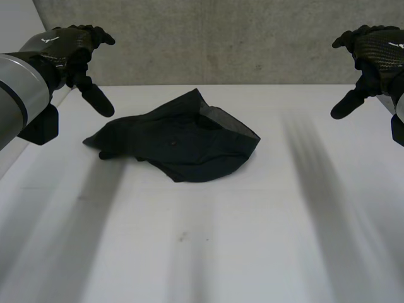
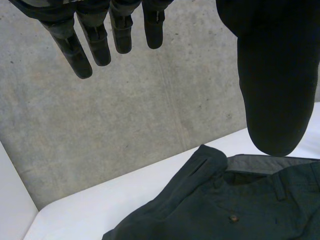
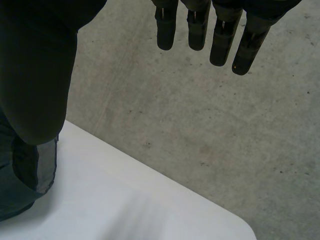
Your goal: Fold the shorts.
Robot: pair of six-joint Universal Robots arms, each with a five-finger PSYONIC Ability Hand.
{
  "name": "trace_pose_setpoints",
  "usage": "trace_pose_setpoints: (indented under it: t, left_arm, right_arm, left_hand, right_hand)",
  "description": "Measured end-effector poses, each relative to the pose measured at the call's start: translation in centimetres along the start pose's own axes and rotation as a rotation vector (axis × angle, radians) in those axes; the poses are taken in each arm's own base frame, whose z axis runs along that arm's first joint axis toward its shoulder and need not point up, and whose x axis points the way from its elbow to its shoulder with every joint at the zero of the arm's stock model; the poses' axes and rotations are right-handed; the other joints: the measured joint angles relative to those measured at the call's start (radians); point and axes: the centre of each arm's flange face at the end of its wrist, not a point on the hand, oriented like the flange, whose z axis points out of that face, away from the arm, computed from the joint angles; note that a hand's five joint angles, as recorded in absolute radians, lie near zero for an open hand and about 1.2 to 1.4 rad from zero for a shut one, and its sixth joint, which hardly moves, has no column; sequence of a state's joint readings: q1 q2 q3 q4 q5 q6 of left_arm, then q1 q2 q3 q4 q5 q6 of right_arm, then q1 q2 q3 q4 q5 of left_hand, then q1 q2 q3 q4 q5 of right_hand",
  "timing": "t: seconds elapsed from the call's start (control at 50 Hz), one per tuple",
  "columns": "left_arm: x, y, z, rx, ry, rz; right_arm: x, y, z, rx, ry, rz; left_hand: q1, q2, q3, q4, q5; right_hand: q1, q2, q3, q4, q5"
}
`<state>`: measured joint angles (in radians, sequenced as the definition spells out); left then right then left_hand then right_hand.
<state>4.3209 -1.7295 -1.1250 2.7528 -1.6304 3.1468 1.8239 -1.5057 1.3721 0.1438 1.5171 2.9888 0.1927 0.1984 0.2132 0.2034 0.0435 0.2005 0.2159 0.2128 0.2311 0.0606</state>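
Observation:
Dark shorts [image 1: 183, 142] lie crumpled in a heap near the middle of the white table [image 1: 208, 240], the grey inside of the waistband turned up on their right side. My left hand [image 1: 79, 53] hovers open above the table's back left, up and left of the shorts and apart from them. My right hand [image 1: 372, 60] hangs open at the far right, well clear of the cloth. In the left wrist view, straight fingers [image 2: 100, 37] and thumb hold nothing, with the shorts [image 2: 240, 205] and a button beyond them. The right wrist view shows straight fingers [image 3: 200, 27] and an edge of the shorts [image 3: 25, 175] beside the thumb.
A grey concrete floor shows beyond the table's back edge. Bare white tabletop runs in front of the shorts and on both sides of them.

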Motion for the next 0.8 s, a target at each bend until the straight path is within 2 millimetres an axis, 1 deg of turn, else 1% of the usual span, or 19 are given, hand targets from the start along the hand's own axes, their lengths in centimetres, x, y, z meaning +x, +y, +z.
trace_pose_setpoints:
  t: [0.2,0.34,0.42,0.48,0.5,0.52,0.54,0.56,0.58,0.6,0.62,0.64,0.66,0.68,0.74,0.76,0.8]
  left_arm:
    - [0.1,0.8,-0.2,-0.024,0.003,0.001]
    - [0.0,1.0,-0.1,-0.026,0.0,0.004]
    - [-0.1,1.0,0.3,-0.009,-0.005,0.01]
    - [-0.6,1.5,1.4,0.009,-0.022,0.026]
    - [-0.8,1.8,1.9,0.013,-0.029,0.035]
    - [-1.3,2.4,3.0,0.018,-0.045,0.053]
    - [-1.4,2.7,3.4,0.019,-0.05,0.059]
    - [-2.0,3.6,4.7,0.021,-0.067,0.083]
    - [-2.1,3.7,4.9,0.021,-0.071,0.088]
    - [-2.8,4.9,6.5,0.018,-0.089,0.118]
    - [-3.1,5.3,7.0,0.018,-0.096,0.129]
    - [-3.1,5.3,7.0,0.018,-0.096,0.129]
    - [-3.9,6.7,8.6,0.013,-0.115,0.163]
    - [-4.4,7.8,9.9,0.008,-0.126,0.187]
    - [-5.1,9.7,11.8,-0.006,-0.138,0.217]
    - [-5.5,11.0,13.1,-0.018,-0.143,0.23]
    - [-5.8,12.7,14.6,-0.034,-0.144,0.241]
  right_arm:
    - [-0.8,0.4,0.0,-0.007,-0.015,-0.002]
    - [-1.0,0.6,0.2,0.003,-0.021,-0.005]
    - [-1.5,1.1,0.5,0.013,-0.056,-0.028]
    - [-2.4,2.2,0.9,-0.004,-0.132,-0.056]
    - [-2.9,2.7,1.0,-0.014,-0.172,-0.067]
    - [-3.7,3.4,1.2,-0.031,-0.238,-0.08]
    - [-3.8,3.6,1.2,-0.034,-0.251,-0.082]
    - [-4.9,4.5,1.3,-0.052,-0.333,-0.09]
    - [-5.1,4.6,1.4,-0.054,-0.347,-0.091]
    - [-6.1,5.4,1.6,-0.069,-0.418,-0.089]
    - [-6.4,5.7,1.8,-0.074,-0.441,-0.088]
    - [-6.4,5.7,1.8,-0.074,-0.441,-0.088]
    - [-7.4,6.7,2.3,-0.09,-0.498,-0.079]
    - [-8.1,7.4,2.9,-0.098,-0.524,-0.073]
    - [-9.3,8.8,4.4,-0.115,-0.546,-0.058]
    - [-10.0,9.8,5.4,-0.122,-0.542,-0.048]
    - [-10.6,10.6,6.3,-0.127,-0.529,-0.039]
  left_hand:
    - [0.0,0.0,0.0,0.0,0.0]
    - [0.0,0.0,0.0,0.0,0.0]
    - [0.0,0.0,0.0,0.0,0.0]
    - [0.0,0.0,0.0,0.0,0.0]
    - [0.0,0.0,0.0,0.0,0.0]
    - [0.0,0.0,0.0,0.0,0.0]
    - [0.0,0.0,0.0,0.0,0.0]
    - [0.0,0.0,0.0,0.0,0.0]
    - [0.0,0.0,0.0,0.0,0.0]
    - [0.0,0.0,0.0,0.0,0.0]
    - [0.0,0.0,0.0,0.0,0.0]
    - [0.0,0.0,0.0,0.0,0.0]
    - [0.0,0.0,0.0,0.0,0.0]
    - [0.0,0.0,0.0,0.0,0.0]
    - [0.0,0.0,0.0,0.0,0.0]
    - [0.0,0.0,0.0,0.0,0.0]
    - [0.0,0.0,0.0,0.0,0.0]
  right_hand:
    - [0.0,0.0,0.0,0.0,0.0]
    - [0.0,0.0,0.0,0.0,0.0]
    - [0.0,0.0,0.0,0.0,0.0]
    - [0.0,0.0,0.0,0.0,0.0]
    - [0.0,0.0,0.0,0.0,0.0]
    - [0.0,0.0,0.0,0.0,0.0]
    - [0.0,0.0,0.0,0.0,0.0]
    - [0.0,0.0,0.0,0.0,0.0]
    - [0.0,0.0,0.0,0.0,0.0]
    - [0.0,0.0,0.0,0.0,0.0]
    - [0.0,0.0,0.0,0.0,0.0]
    - [0.0,0.0,0.0,0.0,0.0]
    - [0.0,0.0,0.0,0.0,0.0]
    - [0.0,0.0,0.0,0.0,0.0]
    - [0.0,0.0,0.0,0.0,0.0]
    - [0.0,0.0,0.0,0.0,0.0]
    - [0.0,0.0,0.0,0.0,0.0]
